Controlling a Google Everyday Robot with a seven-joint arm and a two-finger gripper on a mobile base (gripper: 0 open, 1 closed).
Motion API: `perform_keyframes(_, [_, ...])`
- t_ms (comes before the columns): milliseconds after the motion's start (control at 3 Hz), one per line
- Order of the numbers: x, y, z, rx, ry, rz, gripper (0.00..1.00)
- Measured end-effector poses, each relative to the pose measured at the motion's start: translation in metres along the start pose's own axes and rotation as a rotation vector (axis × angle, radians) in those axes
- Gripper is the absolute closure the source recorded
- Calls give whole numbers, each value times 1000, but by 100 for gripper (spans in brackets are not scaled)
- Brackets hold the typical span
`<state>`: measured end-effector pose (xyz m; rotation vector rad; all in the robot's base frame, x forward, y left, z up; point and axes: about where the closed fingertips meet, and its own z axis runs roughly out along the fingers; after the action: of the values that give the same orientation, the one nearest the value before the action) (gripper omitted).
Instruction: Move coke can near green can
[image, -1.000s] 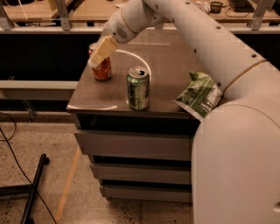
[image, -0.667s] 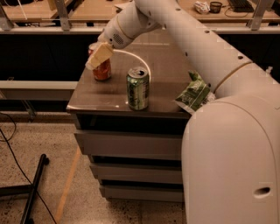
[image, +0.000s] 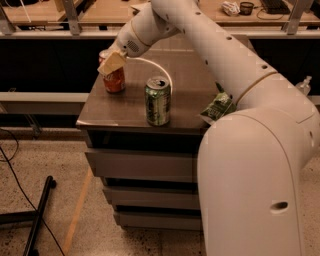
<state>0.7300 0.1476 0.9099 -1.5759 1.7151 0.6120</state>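
The coke can (image: 115, 82), red-orange with white lettering, stands upright near the back left of the brown cabinet top (image: 192, 75). The green can (image: 158, 101) stands upright near the front edge, a short way to the right of and in front of the coke can. My gripper (image: 109, 64) is at the coke can's upper part, reaching in from the right and covering most of its top. The white arm sweeps over the right side of the cabinet.
A green-and-white snack bag (image: 218, 106) lies at the right of the top, partly behind my arm. A white light reflection curves behind the green can. Drawers (image: 142, 165) sit below. A black stand leg (image: 39, 212) and cables lie on the floor at left.
The arm's lower body has swung further into view on the right, covering more of the snack bag. The gripper stays at the coke can; both cans stand where they were.
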Motion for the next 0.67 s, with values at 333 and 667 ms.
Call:
perform_keyframes(333, [1, -8, -17, 18, 1, 1, 98])
perform_keyframes(667, [-1, -22, -79, 96, 21, -17, 100])
